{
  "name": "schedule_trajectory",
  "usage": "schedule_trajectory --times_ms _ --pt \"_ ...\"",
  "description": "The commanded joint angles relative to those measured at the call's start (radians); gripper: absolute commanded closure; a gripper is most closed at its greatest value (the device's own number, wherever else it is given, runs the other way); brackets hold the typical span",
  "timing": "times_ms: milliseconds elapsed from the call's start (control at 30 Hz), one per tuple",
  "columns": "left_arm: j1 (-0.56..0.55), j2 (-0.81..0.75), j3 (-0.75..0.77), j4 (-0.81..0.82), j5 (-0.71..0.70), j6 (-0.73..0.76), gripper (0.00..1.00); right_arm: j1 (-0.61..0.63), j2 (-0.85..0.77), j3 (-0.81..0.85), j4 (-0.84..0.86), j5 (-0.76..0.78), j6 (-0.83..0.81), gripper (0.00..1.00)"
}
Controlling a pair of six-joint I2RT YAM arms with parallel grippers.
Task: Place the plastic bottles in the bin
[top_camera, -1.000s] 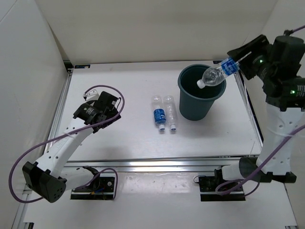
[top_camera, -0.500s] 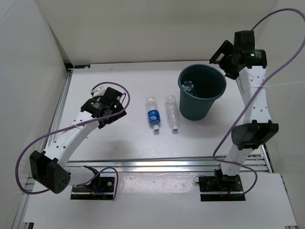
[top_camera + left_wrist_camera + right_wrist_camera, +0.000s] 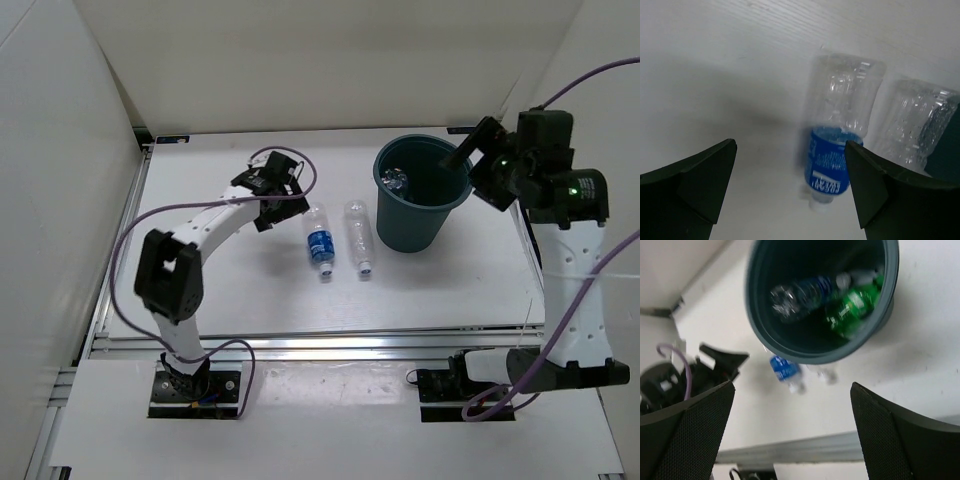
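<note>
The bin (image 3: 408,232) stands upright on the surface (image 3: 200,290), at about 1 o'clock from the surface's centre. Two bottles lie inside the bin on its bottom, one (image 3: 800,294) beside the other (image 3: 852,310). Two more bottles lie flat on the surface at about 8 o'clock from the bin, side by side and near each other, caps toward 6 o'clock: the inner bottle (image 3: 358,236) just beside the bin's wall, the outer bottle (image 3: 319,242) at its 9 o'clock. The left hand (image 3: 285,200) sits at 10 o'clock of the outer bottle. The right hand (image 3: 474,152) sits at 2 o'clock of the bin, beside its rim.
</note>
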Motion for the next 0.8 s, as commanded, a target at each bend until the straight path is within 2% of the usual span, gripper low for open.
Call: schedule_trajectory --times_ms 0,133,400,567,667,700,733,767 --pt "0.003 0.099 0.103 0.065 0.091 -0.003 0.0 0.015 0.014 -0.055 -0.042 -0.061 -0.001 0.0" --pt "-0.006 0.217 0.198 0.086 0.187 0.023 0.0 0.015 0.014 -0.066 -0.053 -0.08 -0.044 0.0" --pt "-0.039 0.328 0.286 0.105 0.207 0.044 0.0 0.015 0.014 -0.057 -0.053 -0.1 -0.09 0.0" --pt "-0.049 0.414 0.344 0.105 0.3 0.044 0.0 0.015 0.034 -0.08 -0.053 -0.11 -0.101 0.0" --pt "-0.049 0.423 0.324 0.105 0.327 0.035 0.14 0.015 0.045 -0.08 -0.053 -0.12 -0.11 0.0" --pt "-0.049 0.423 0.301 0.105 0.327 0.035 0.21 0.015 0.045 -0.068 -0.053 -0.12 -0.119 0.0" --pt "-0.049 0.423 0.289 0.105 0.327 0.026 0.38 0.006 0.055 -0.068 -0.062 -0.12 -0.12 0.0" --pt "-0.049 0.423 0.275 0.105 0.327 0.026 0.4 0.006 0.055 -0.068 -0.062 -0.12 -0.12 0.0"
